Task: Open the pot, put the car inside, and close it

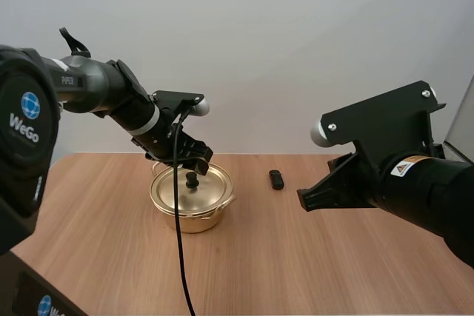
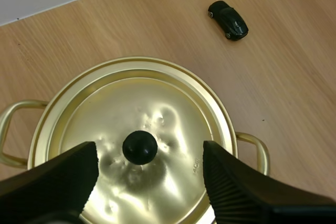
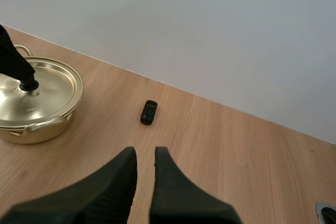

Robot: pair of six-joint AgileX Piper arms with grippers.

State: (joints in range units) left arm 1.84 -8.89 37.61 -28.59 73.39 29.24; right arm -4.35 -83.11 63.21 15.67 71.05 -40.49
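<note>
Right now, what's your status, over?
Left gripper open astride black knob of round gold metal lid. Right gripper partly open, hovering. Small black toy car on wooden table, unobstructed.

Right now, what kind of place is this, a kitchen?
Probably a robot test bench, not a kitchen: a wooden table holding just a gold pot and a toy car, with my left hand above the pot.

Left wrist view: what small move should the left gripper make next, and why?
Probably close on the knob, dropping slightly first if needed. The left gripper is open, its fingers either side of the knob, and the lid is on the pot, with the car on the table.
</note>
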